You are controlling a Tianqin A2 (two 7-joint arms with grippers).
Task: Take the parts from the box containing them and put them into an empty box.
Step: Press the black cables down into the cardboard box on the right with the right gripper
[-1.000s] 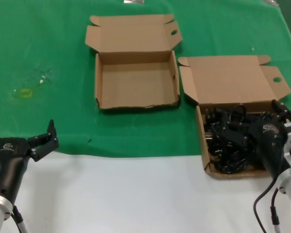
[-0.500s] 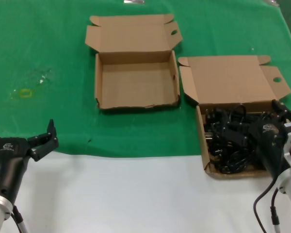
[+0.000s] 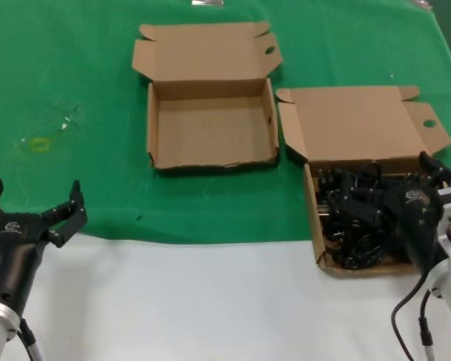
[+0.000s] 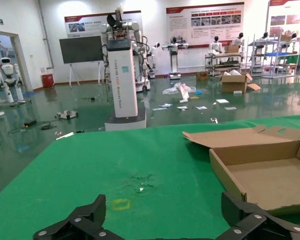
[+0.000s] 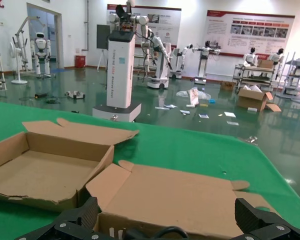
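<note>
From the head view, the black power cables [image 3: 357, 218] lie tangled in the cardboard box [image 3: 313, 226] near the desk's right edge; the right gripper [image 3: 428, 177] hides some, claw spread wide. The empty box [image 3: 210, 128] sits mid-desk, lid open and flat behind it. The left gripper [image 3: 34, 203] waits near the front-left corner, spread.

In the left wrist view, the empty box [image 4: 265, 175] is cut off.

In the right wrist view, the cables [image 5: 165, 233] barely show.

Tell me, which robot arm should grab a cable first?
The right. Its gripper hangs open right over the black cables in their box; the left gripper waits far away.
</note>
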